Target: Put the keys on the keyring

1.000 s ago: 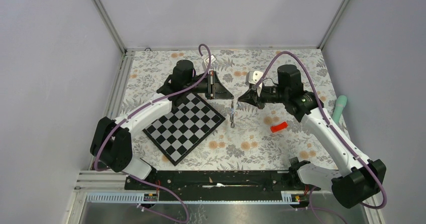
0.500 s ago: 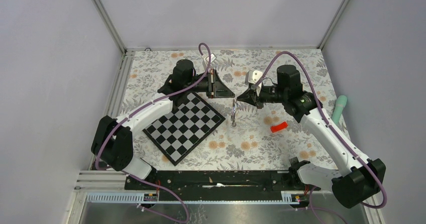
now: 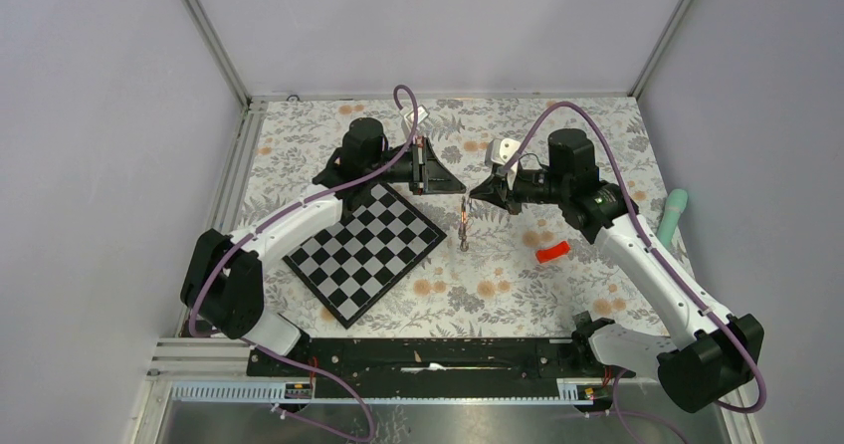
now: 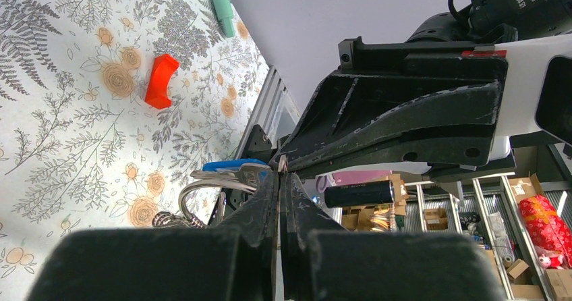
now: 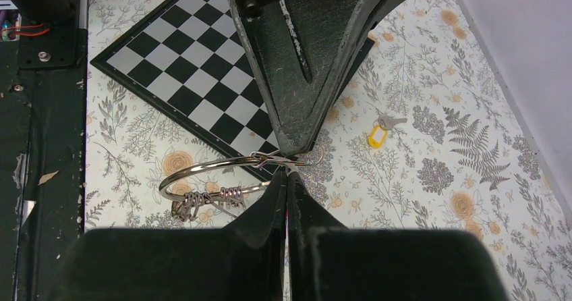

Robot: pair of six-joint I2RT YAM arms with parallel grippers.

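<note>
- Chessboard (image 3: 363, 250) lies nearest my bases, flat on the flowered cloth (image 3: 498, 285), left of centre; a red piece (image 3: 552, 253) sits on the cloth to the right; neither pincer touches either one.
- My left pincer (image 4: 278, 177) and my right pincer (image 5: 287, 179) meet tip to tip above mid-table; both are clenched, with only a hairline gap between the jaws.
- The keyring (image 5: 202, 167) hangs in the air at that meeting point, clear of the cloth; its wire runs in behind my right fingertips, so I judge the right pincer is gripping it.
- The keys (image 4: 236, 174), one capped in blue, bunch at the tip of my left pincer, close against the ring; I judge the left is clenched on them, though my own fingers hide the exact contact.
- Handling, as a judgement: ring and keys are light, stiff, hard and slick; thin metal is apt to swivel or slip between flat pads; the ring is best held across its wire, away from the split; a key is best held by its flat head, leaving the hole free; the coils need prying apart with steady force, not a harder squeeze.
- A yellow-headed key (image 5: 379, 133) lies alone on the cloth beyond the pincers, well apart from the ring; not yet threaded.
</note>
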